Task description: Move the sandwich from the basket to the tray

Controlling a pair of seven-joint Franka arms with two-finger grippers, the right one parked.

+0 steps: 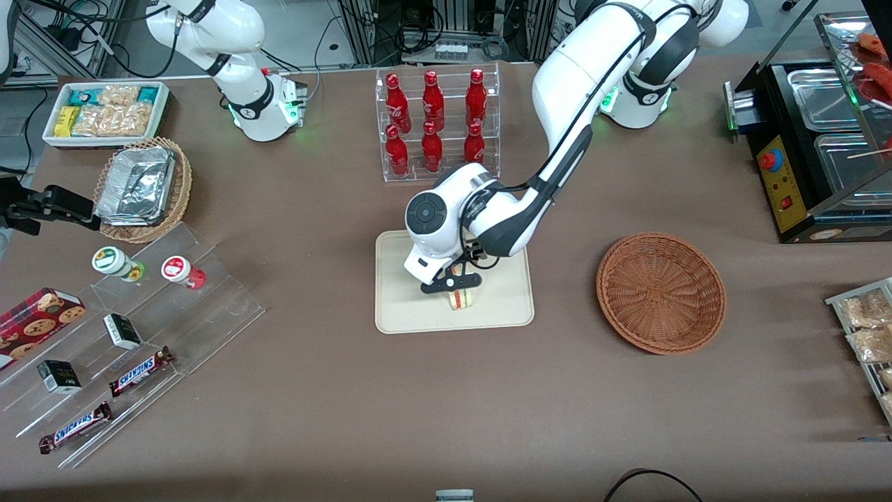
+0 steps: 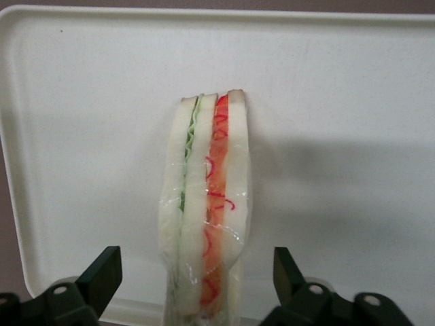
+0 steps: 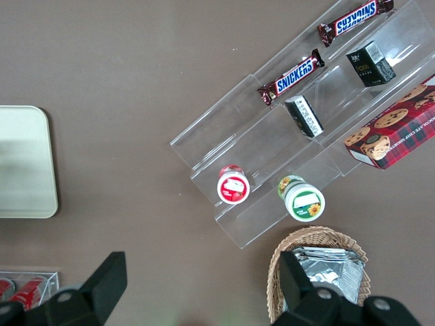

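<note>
Red bottles (image 1: 435, 122) in clear rack mid-bench, farther from front camera. Tan basket of foil containers (image 1: 143, 188), white snack bin (image 1: 106, 111), Snickers bars (image 1: 141, 371) toward parked arm's end.

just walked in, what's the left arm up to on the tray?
The left arm's gripper is over the tray with its fingers open, one on each side of the sandwich and not touching it. The sandwich rests on the tray on its edge, filling layers showing. The basket, toward the working arm's end of the table, has nothing in it. The placement looks done.
</note>
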